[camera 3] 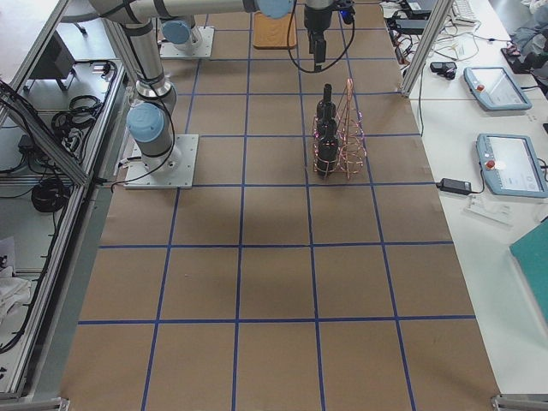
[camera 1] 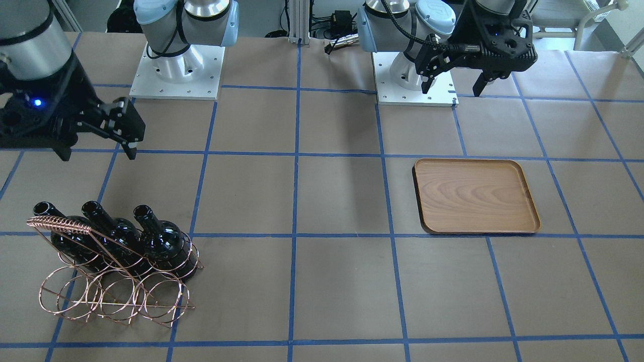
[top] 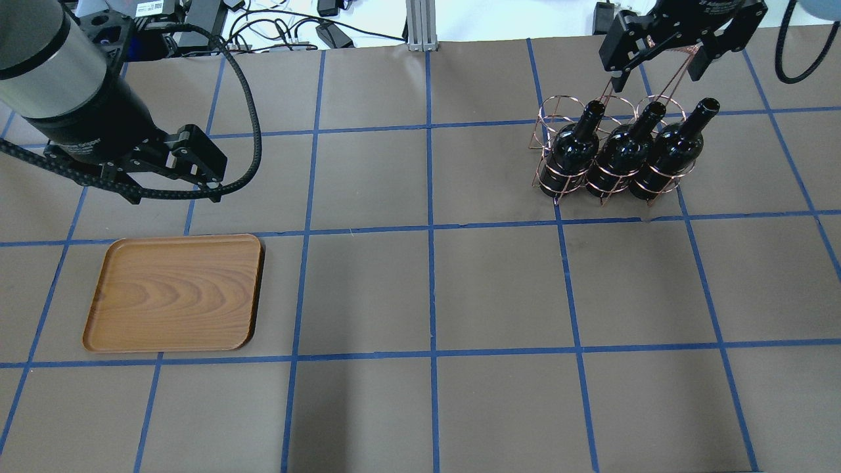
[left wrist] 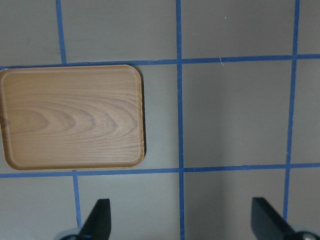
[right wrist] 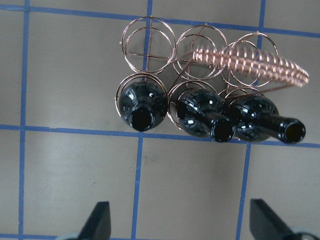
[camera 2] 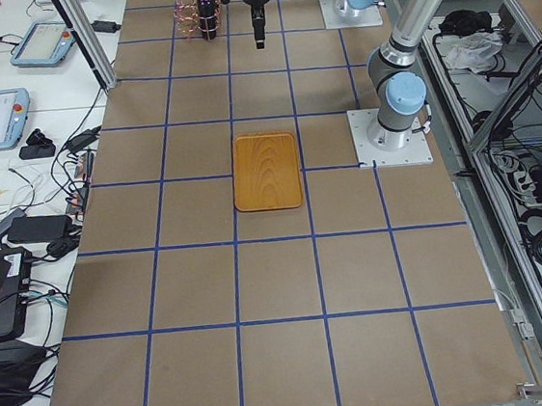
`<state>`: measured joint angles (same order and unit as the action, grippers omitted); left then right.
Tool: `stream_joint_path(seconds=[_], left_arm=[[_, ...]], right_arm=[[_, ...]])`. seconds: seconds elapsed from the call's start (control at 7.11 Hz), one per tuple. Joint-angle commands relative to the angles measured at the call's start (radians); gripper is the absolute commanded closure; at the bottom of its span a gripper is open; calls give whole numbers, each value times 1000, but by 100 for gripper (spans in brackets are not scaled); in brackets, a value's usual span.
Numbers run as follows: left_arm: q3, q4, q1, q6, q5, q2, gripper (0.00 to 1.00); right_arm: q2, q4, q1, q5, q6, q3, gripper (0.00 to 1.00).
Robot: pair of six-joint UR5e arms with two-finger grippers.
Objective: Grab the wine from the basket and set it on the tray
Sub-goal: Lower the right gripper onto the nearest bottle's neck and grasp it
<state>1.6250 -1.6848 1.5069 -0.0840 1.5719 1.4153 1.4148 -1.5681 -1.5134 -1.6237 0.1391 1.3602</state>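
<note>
Three dark wine bottles (top: 570,148) (top: 624,150) (top: 673,148) stand upright in the copper wire basket (top: 555,115), necks up. They also show in the front view (camera 1: 161,241) and in the right wrist view (right wrist: 142,102). My right gripper (top: 657,72) hangs open and empty above the basket's near side, clear of the bottles; in its wrist view (right wrist: 182,225) the jaws are wide apart. The wooden tray (top: 174,292) lies bare at the left. My left gripper (top: 174,196) is open and empty above the table just beyond the tray (left wrist: 72,117).
The table is brown paper with blue tape grid lines. The two arm bases (camera 1: 176,75) (camera 1: 415,85) stand at the robot side. Tablets and cables lie on the side bench (camera 3: 505,163) beyond the table's edge.
</note>
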Motion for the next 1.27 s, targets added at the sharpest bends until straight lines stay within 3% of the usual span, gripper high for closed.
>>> stream_joint_path(seconds=[0.0, 0.56, 0.84, 1.12], left_arm=[[1, -1, 0, 1, 3, 1, 0], [4, -6, -1, 0, 2, 1, 0], [7, -4, -8, -2, 7, -2, 0], [16, -4, -8, -3, 5, -4, 0]], right_arm=[[-72, -26, 53, 5, 57, 2, 6], [-137, -87, 91, 7, 65, 60, 11], [-177, -118, 91, 11, 54, 62, 27], [-175, -116, 91, 10, 50, 62, 54]])
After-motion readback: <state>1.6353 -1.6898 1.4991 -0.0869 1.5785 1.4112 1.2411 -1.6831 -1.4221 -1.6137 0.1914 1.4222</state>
